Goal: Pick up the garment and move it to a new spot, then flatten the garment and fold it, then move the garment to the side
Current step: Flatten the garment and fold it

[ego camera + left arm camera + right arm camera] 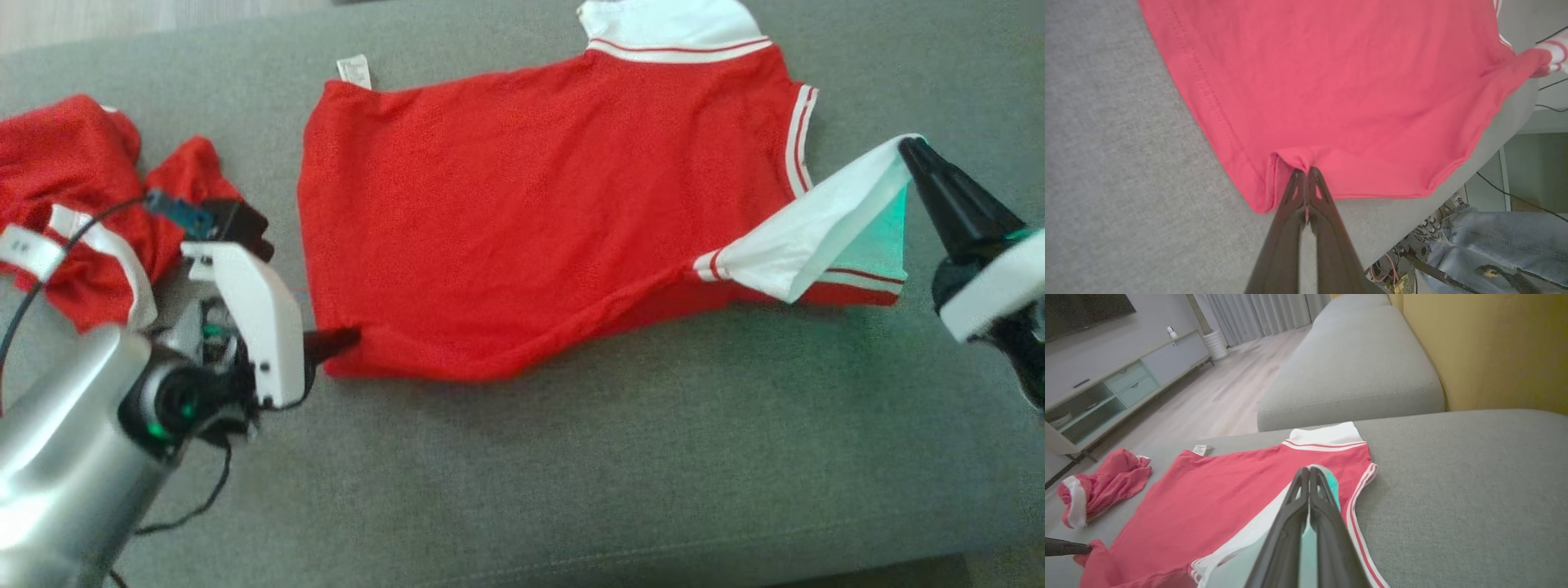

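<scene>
My left forearm (pixel 57 465) is silver, wrist housing (pixel 257 327) white, cable (pixel 90 219) black, LED (pixel 153 429) green; fingers (pixel 1282 245) long, dark, tapered.

I saw garment (pixel 531 220) spread mid-sofa (pixel 571 474); crumpled cloth (pixel 73 188) lay to its left. Left gripper (pixel 349 337) sat at its near-left corner, right gripper (pixel 906 149) at its right sleeve.

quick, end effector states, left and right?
left end effector: closed on the red shirt hem.
right end effector: closed on its white sleeve.
</scene>
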`<state>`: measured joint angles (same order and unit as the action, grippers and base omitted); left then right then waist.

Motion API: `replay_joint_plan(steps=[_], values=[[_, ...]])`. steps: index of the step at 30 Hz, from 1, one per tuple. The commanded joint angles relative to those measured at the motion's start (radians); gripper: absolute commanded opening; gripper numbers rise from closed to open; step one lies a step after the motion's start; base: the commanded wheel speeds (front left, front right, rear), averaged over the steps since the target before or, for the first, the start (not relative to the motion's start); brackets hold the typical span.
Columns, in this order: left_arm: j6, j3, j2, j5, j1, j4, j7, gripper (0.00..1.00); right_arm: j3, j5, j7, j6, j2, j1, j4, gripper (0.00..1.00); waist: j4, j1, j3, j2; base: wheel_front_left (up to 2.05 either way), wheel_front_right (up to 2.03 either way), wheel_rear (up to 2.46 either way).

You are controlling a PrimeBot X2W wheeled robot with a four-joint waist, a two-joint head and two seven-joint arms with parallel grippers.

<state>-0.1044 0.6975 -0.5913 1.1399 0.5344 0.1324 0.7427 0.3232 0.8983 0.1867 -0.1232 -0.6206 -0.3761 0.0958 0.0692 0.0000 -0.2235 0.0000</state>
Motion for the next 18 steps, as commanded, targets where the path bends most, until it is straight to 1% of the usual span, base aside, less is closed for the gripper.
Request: replay_joint_plan(steps=[1, 5, 6, 8, 12, 15, 18], values=[[0.008, -0.047, -0.024, 0.004, 0.088, 0.018, 0.016, 0.00, 0.024, -0.009, 0.005, -0.008, -0.012, -0.044, 0.021, 0.00, -0.006, 0.0000, -0.023, 0.0000, 0.00, 0.00, 0.00], [0.014, -0.041, -0.005, -0.004, 0.154, 0.115, 0.043, 0.00, 0.093, -0.015, -0.001, -0.008, 0.002, -0.139, 0.148, 0.00, -0.004, 0.0000, -0.040, 0.0000, 0.00, 0.00, 0.00], [0.017, -0.042, -0.005, -0.003, 0.176, 0.150, 0.055, 0.00, 0.125, -0.015, -0.014, -0.008, 0.006, -0.183, 0.206, 0.00, -0.003, 0.0000, -0.046, 0.0000, 0.00, 0.00, 0.00], [0.019, -0.048, -0.007, -0.003, 0.192, 0.175, 0.056, 0.00, 0.151, -0.009, -0.032, -0.008, 0.009, -0.221, 0.254, 0.00, -0.003, 0.0000, -0.050, 0.0000, 0.00, 0.00, 0.00], [0.025, -0.053, -0.011, -0.005, 0.209, 0.205, 0.053, 0.00, 0.202, 0.015, -0.070, -0.008, 0.016, -0.287, 0.321, 0.00, -0.003, 0.0000, -0.057, 0.0000, 0.00, 0.00, 0.00], [0.026, -0.060, -0.002, -0.003, 0.217, 0.215, 0.041, 0.00, 0.229, 0.026, -0.085, -0.008, 0.020, -0.316, 0.349, 0.00, -0.004, 0.0000, -0.062, 0.0000, 0.00, 0.00, 0.00], [0.028, -0.063, 0.019, -0.002, 0.229, 0.232, 0.026, 0.00, 0.270, 0.035, -0.106, -0.008, 0.025, -0.359, 0.396, 0.00, -0.004, 0.0000, -0.070, 0.0000, 0.00, 0.00, 0.00]])
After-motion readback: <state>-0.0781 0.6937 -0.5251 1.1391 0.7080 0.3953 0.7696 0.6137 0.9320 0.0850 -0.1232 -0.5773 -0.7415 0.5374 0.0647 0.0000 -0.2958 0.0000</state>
